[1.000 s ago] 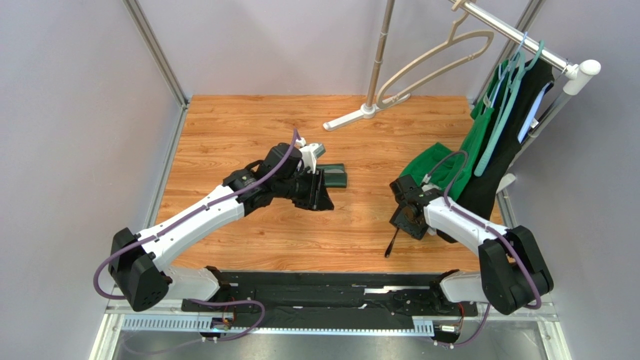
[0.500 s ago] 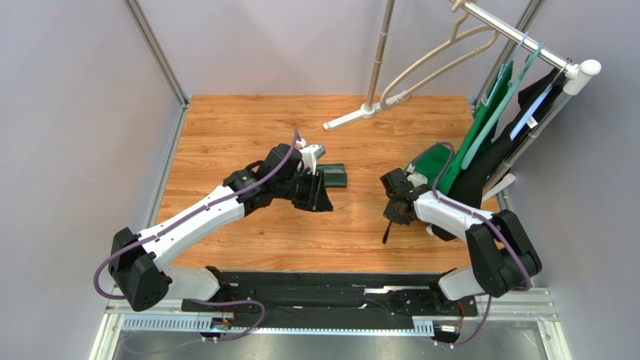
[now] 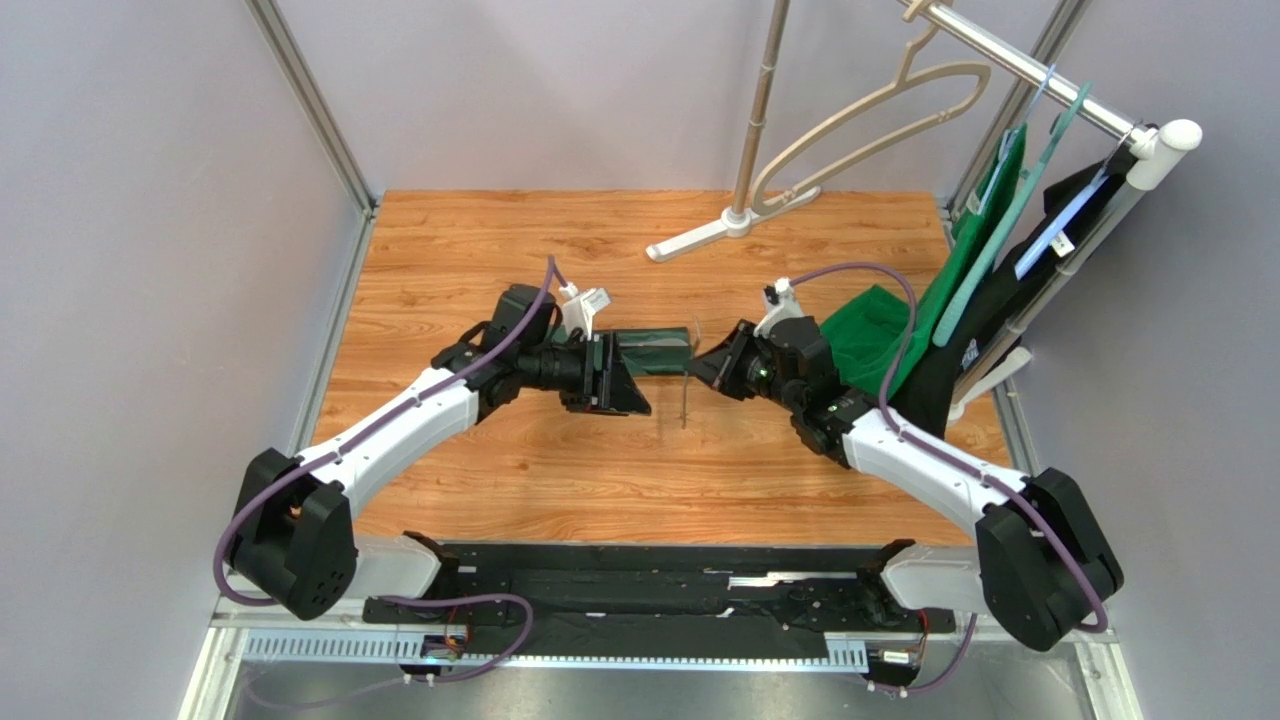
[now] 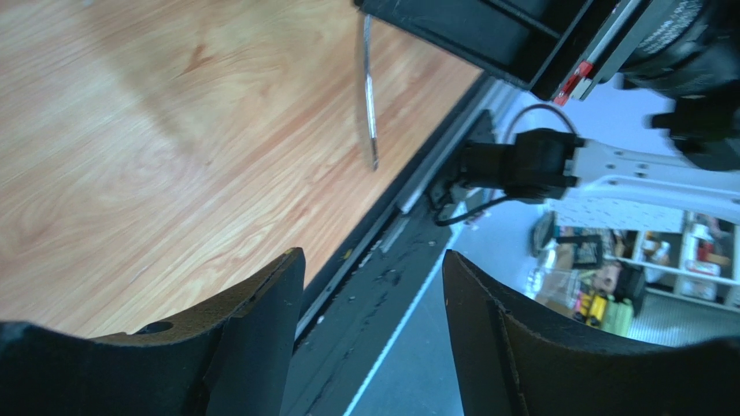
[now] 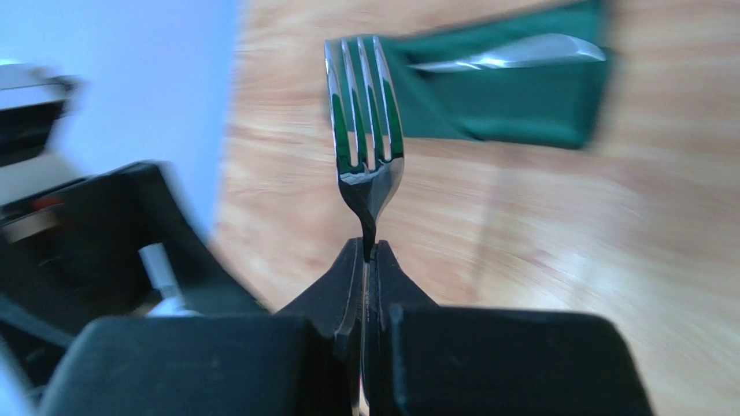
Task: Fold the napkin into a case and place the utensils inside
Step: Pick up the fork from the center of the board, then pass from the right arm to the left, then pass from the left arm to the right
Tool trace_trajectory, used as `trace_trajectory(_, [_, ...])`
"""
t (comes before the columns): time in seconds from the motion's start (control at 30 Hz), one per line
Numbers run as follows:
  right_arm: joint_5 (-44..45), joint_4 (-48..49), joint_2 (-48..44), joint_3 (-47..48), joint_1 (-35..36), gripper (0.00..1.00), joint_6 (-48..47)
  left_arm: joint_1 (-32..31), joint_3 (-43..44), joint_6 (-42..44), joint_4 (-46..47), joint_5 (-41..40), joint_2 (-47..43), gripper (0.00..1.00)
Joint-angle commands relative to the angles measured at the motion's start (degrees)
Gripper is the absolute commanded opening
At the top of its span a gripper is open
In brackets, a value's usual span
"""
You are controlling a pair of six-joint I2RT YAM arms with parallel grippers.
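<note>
**Fork pinched beside the case, left claw spread**

The case [image 3: 655,351] lies flat near the middle of the table [image 3: 451,270], between the two claws. In the right wrist view its dark green cloth holds one silver piece [image 5: 512,52], which lies along it with its end showing.

The right claw [image 3: 709,365] sits just beside the case's right end. Its fingers are pressed together on the neck of the fork [image 5: 365,113], just below the tines. The tines stand past the fingertips and point toward the case without touching it. From above, the thin handle runs from the claw toward the near edge and ends free over bare wood.

The left claw [image 4: 373,260] is spread wide with nothing between its fingers [image 4: 260,295]. From above it sits at the case's left end. It does not touch the cloth.

Bare wood lies in front of the case toward the near edge, and on the table's left half. On the far side, the rack foot [image 3: 721,228] rests well apart from the case. A bright green garment [image 3: 864,323] spills onto the table close behind the right claw, by the right edge.
</note>
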Motion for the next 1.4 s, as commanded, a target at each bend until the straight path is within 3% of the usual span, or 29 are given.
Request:
trace_trajectory(0.0, [-14.06, 34.63, 2.27, -4.87, 0.43, 0.0, 7.39, 2.74, 0.84, -2.59, 9.29, 10.58, 0.12, 0.69])
trace_trajectory(0.17, [-14.95, 48.18, 5.96, -6.11, 2.89, 0.0, 12.32, 3.71, 0.22, -4.88, 14.13, 13.14, 0.3, 0.69])
trace_trajectory(0.33, [-15.04, 53.3, 7.55, -5.59, 4.64, 0.0, 15.93, 3.8, 0.31, -4.18, 12.55, 13.05, 1.79, 0.68])
trace_trajectory(0.43, [-14.07, 54.1, 7.73, -5.15, 6.05, 0.0, 16.55, 3.89, -0.04, -4.18, 13.16, 13.75, 2.23, 0.61])
trace_trajectory(0.47, [-13.81, 53.14, 7.73, -4.88, 6.31, 0.0, 16.55, 3.89, -0.3, -4.88, 14.04, 14.36, 2.06, 0.4])
trace_trajectory(0.5, [-13.98, 51.48, 7.73, -4.36, 6.75, 0.0, 16.37, 3.98, -0.22, -5.14, 14.48, 14.63, 1.88, 0.24])
trace_trajectory(0.57, [-14.25, 45.96, 7.12, -3.04, 6.76, 0.09, 14.01, 3.98, 0.83, -2.88, 12.83, 13.94, 0.92, 0.01])
trace_trajectory(0.6, [-13.46, 41.32, 6.24, -2.25, 6.84, 0.26, 12.26, 3.98, 2.31, -0.08, 9.25, 12.19, 0.74, 0.0])
trace_trajectory(0.63, [-9.71, 33.35, 3.02, 1.93, 6.76, 0.35, 9.37, 3.89, 3.9, 5.95, -0.45, 7.21, 0.48, 0.0])
trace_trajectory(0.67, [-7.33, 13.69, 1.94, 5.54, 7.1, 0.43, 3.25, 3.8, 6.17, 8.36, -4.02, 4.55, -0.22, 0.0])
trace_trajectory(0.77, [-1.45, -6.02, 0.26, 14.5, 8.16, 0.53, -8.54, 3.8, 7.69, 13.55, -12.66, -3.2, -1.98, 0.0])
trace_trajectory(0.87, [0.0, -14.6, 2.7, 19.62, 8.07, 0.55, -13.41, 3.8, 7.34, 14.72, -14.25, -2.77, -2.69, 0.0])
trace_trajectory(1.1, [-4.57, -15.68, 10.71, 28.42, 8.07, 0.5, -16.58, 3.45, 6.37, 13.49, -12.85, -0.75, -3.48, 0.0])
trace_trajectory(1.37, [-8.79, -12.7, 17.39, 32.21, 9.3, 0.46, -16.41, 2.84, 6.46, 13.66, -12.93, 0.13, -2.69, 0.0])
